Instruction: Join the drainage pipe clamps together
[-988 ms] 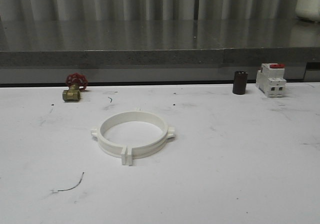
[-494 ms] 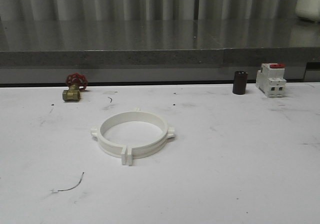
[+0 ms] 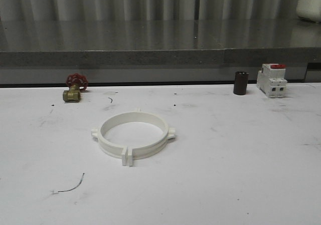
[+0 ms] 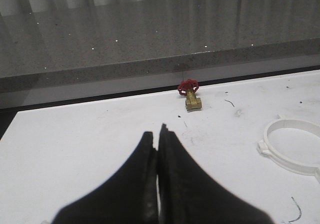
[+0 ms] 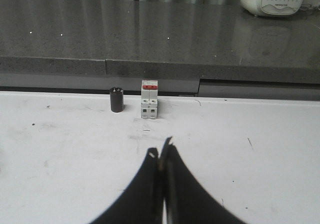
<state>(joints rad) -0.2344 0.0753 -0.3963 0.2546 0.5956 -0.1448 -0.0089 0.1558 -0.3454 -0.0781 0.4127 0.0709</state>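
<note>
The two white drainage pipe clamps (image 3: 133, 135) lie flat on the white table as one closed ring, their end tabs meeting at the near side and at the far side, with small lugs sticking out left and right. Part of that ring (image 4: 292, 146) shows in the left wrist view, well off to the side of my left gripper (image 4: 158, 134), which is shut with nothing between its black fingers. My right gripper (image 5: 163, 149) is also shut and empty, hovering over bare table far from the ring.
A brass valve with a red handwheel (image 3: 74, 88) sits at the back left. A dark cylinder (image 3: 241, 82) and a white breaker with a red top (image 3: 272, 79) stand at the back right. A grey stone ledge (image 3: 160, 54) borders the table's far edge.
</note>
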